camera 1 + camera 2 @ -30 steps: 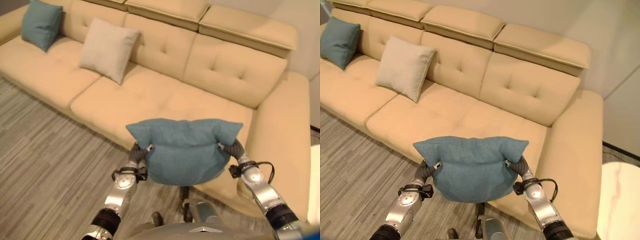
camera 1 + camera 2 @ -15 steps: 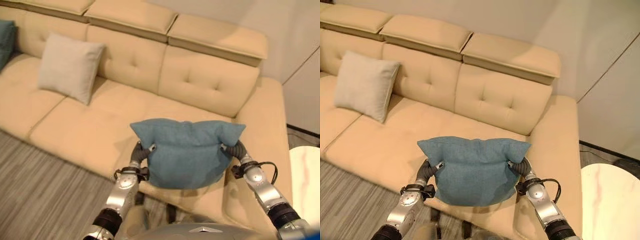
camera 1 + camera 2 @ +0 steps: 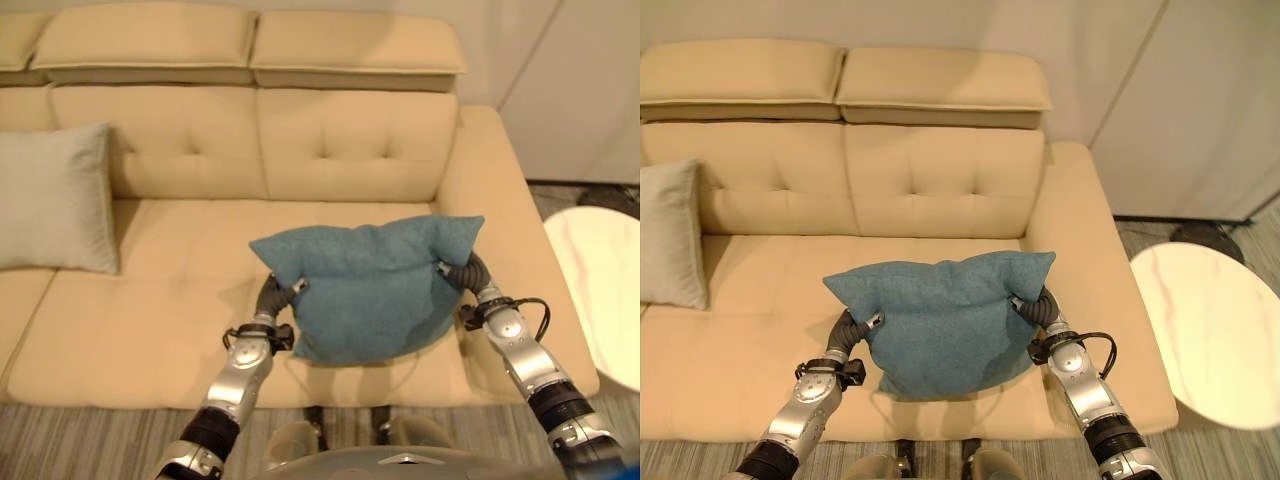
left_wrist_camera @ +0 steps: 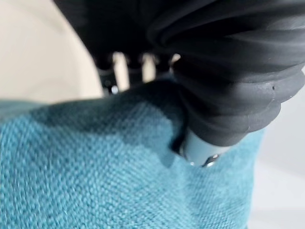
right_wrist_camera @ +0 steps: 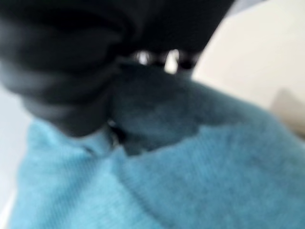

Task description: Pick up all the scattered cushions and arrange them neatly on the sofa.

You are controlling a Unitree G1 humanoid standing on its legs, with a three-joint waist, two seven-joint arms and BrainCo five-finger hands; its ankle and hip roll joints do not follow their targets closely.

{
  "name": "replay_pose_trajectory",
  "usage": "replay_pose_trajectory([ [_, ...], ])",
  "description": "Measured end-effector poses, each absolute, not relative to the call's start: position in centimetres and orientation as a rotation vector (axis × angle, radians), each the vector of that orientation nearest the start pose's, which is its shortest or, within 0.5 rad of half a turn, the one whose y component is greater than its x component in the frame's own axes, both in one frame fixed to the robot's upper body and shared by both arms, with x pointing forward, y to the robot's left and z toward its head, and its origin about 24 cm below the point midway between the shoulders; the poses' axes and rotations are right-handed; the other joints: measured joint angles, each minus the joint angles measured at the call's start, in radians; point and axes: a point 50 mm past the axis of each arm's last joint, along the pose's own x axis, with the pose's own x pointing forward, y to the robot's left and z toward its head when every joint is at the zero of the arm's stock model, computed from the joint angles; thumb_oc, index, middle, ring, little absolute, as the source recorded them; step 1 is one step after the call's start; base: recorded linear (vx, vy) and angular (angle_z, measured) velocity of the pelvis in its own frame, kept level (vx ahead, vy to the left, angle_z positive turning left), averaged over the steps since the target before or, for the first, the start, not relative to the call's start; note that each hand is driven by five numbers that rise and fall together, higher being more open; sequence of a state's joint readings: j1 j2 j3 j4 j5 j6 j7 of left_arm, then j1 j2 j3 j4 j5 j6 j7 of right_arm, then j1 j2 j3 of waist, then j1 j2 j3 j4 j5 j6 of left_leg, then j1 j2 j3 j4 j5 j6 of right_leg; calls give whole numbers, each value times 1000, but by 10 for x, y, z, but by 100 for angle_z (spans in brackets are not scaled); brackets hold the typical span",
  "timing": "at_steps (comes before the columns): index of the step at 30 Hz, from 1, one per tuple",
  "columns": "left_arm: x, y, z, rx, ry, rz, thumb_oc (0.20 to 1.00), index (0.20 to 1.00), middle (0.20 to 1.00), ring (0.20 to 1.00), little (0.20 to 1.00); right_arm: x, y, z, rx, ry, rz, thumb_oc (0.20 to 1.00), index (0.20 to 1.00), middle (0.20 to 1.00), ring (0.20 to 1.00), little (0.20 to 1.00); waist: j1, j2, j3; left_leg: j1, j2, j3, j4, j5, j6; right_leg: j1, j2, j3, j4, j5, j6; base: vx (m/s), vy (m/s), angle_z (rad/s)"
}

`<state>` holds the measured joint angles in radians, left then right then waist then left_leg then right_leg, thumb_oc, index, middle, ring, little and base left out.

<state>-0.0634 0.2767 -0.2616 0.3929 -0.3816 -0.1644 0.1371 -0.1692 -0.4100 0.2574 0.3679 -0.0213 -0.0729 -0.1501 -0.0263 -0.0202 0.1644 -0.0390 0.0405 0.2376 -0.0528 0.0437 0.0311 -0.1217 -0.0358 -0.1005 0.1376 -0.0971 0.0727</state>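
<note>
Both hands, left hand (image 3: 277,297) and right hand (image 3: 463,277), are pinching the soft, light teal cushion (image 3: 365,285), fingers buried in its sagging upper corners.

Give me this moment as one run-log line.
held: teal cushion | left hand: shut on cushion's edge | right hand: shut on opposite edge | position: above sofa seat | beige cushion: against backrest

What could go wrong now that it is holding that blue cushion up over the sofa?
The teal cushion hangs between the left hand and right hand, each gripping just an upper corner. If either grip slips, it could swing down crooked or drop at the sofa seat's front edge and roll to the floor. Released here, it might also lie flat rather than lean upright like the beige cushion.
</note>
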Motion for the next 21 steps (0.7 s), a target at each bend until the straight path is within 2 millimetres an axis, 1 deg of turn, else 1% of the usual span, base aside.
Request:
replay_pose_trajectory([
  [2,248,171,-22,-43,226,5,200,200,200,200,200,274,-198,8,-495,143,55,200,200,200,200,200,-22,2,-1,-9,-5,-2,1,2,-4,-11,-4,-1,14,5,-4,63,0,-2],
  [3,248,171,-22,-43,226,5,200,200,200,200,200,273,-198,7,-494,146,55,200,200,200,200,200,-24,2,-1,-11,-5,-4,1,4,-6,-11,-5,-1,14,4,-4,75,-18,7],
  [5,248,171,-22,-45,227,6,200,200,200,200,200,273,-198,8,-493,144,54,200,200,200,200,200,-24,3,-2,-13,-7,-9,4,4,-8,-15,-6,-2,22,2,-6,76,-47,7],
  [9,247,171,-23,-55,230,16,200,200,200,200,200,274,-196,14,-488,117,55,200,200,200,200,200,-18,12,-9,-24,-11,-17,3,10,-16,-54,-16,-12,89,-26,-29,71,-71,8],
  [11,246,171,-23,-57,228,15,200,200,200,200,200,274,-197,15,-491,113,54,200,200,200,200,200,-19,19,-21,-38,-12,-27,4,12,-18,-72,-19,-21,102,-34,-30,10,-48,13],
  [16,254,168,-11,-62,179,23,200,200,200,200,200,278,-201,29,-515,63,54,200,200,200,200,200,-13,23,-24,-101,-9,-28,39,16,-18,-135,-24,-30,146,-41,-30,-25,-24,3],
  [17,257,167,-6,-63,160,25,200,200,200,200,200,279,-201,34,-517,42,50,200,200,200,200,200,-13,23,-24,-115,-9,-29,45,16,-18,-150,-26,-32,155,-45,-30,-75,-24,4],
  [20,280,169,21,-47,56,52,200,200,200,200,200,301,-196,67,-530,-80,37,200,200,200,200,200,-14,17,-20,-184,-10,-26,75,20,-15,-229,-31,-25,195,-45,-30,-81,-2,-2],
  [21,285,170,28,-46,32,61,200,200,200,200,200,306,-193,75,-527,-109,32,200,200,200,200,200,-16,17,-20,-193,-11,-25,75,25,-14,-243,-32,-24,200,-44,-31,-40,3,-17],
])
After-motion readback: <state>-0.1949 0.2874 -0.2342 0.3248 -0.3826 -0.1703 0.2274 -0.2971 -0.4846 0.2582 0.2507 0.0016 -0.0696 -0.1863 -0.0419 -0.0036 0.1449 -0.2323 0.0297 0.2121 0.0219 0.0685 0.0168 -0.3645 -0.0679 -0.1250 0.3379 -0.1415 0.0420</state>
